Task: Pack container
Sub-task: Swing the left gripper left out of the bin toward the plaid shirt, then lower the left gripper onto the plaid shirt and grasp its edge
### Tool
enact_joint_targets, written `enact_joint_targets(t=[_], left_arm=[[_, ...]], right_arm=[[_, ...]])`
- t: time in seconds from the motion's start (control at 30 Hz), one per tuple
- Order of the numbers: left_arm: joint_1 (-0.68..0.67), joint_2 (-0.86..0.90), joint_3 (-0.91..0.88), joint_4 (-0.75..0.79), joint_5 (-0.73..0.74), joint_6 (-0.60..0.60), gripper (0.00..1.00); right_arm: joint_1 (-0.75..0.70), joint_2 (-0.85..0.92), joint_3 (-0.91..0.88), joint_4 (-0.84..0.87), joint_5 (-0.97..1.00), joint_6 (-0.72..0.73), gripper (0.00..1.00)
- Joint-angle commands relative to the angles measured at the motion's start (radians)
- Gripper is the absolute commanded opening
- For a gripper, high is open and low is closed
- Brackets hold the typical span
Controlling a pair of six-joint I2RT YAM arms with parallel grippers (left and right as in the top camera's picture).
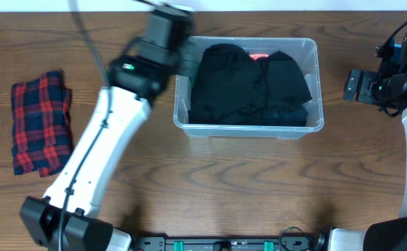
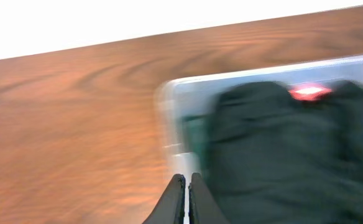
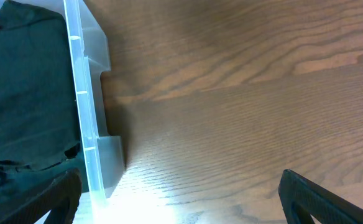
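Note:
The container [image 1: 249,129] is a clear plastic tub in the middle of the table, filled with black clothes [image 1: 249,84]; a small red patch [image 1: 259,56] shows at their far edge. My left gripper [image 1: 179,15] hangs over the tub's far left corner, blurred. In the left wrist view its fingers [image 2: 186,182] are shut with nothing between them, just at the container's [image 2: 262,70] left wall beside the black clothes [image 2: 281,155]. My right gripper [image 1: 350,85] stands open to the right of the tub, over bare wood. In its wrist view the right gripper [image 3: 181,199] is empty, with the container's wall [image 3: 85,112] at the left.
A folded red and dark plaid cloth [image 1: 42,122] lies near the table's left edge. My left arm [image 1: 99,146] slants across the table between that cloth and the tub. The table's far edge runs close behind the tub.

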Motion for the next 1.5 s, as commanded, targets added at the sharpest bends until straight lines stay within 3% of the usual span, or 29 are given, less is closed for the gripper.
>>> enact_joint_targets(t=[0.0,0.4,0.43,0.53,0.6,0.73,0.87,1.03,1.47], left_arm=[[0.148,-0.031,0.002,-0.054,-0.065,-0.009,0.06],[0.634,-0.030,0.000,-0.085,-0.217,-0.009,0.08],[0.673,-0.030,0.000,-0.085,-0.217,-0.009,0.12],[0.779,-0.021,-0.006,-0.087,-0.217,-0.009,0.56],[0.843,-0.009,-0.008,-0.092,-0.217,-0.009,0.58],[0.940,0.027,-0.008,-0.088,-0.209,-0.009,0.80],[0.993,0.089,-0.008,-0.077,-0.206,-0.009,0.92],[1.023,0.206,-0.008,-0.048,-0.206,-0.007,0.98],[1.044,0.348,-0.008,0.019,-0.206,0.027,0.98]], right_arm=[[-0.006,0.002,0.003,0.000,0.003,0.011,0.99],[-0.006,0.001,0.003,0.000,0.003,0.011,0.99],[-0.006,0.001,0.003,0.000,0.003,0.011,0.99],[-0.006,0.001,0.003,0.000,0.003,0.011,0.99],[-0.006,0.002,0.003,0.000,0.003,0.011,0.99],[-0.006,0.001,0.003,0.000,0.003,0.011,0.99],[-0.006,0.001,0.003,0.000,0.003,0.011,0.99],[-0.006,0.002,0.003,0.000,0.003,0.011,0.99],[-0.006,0.001,0.003,0.000,0.003,0.011,0.99]])
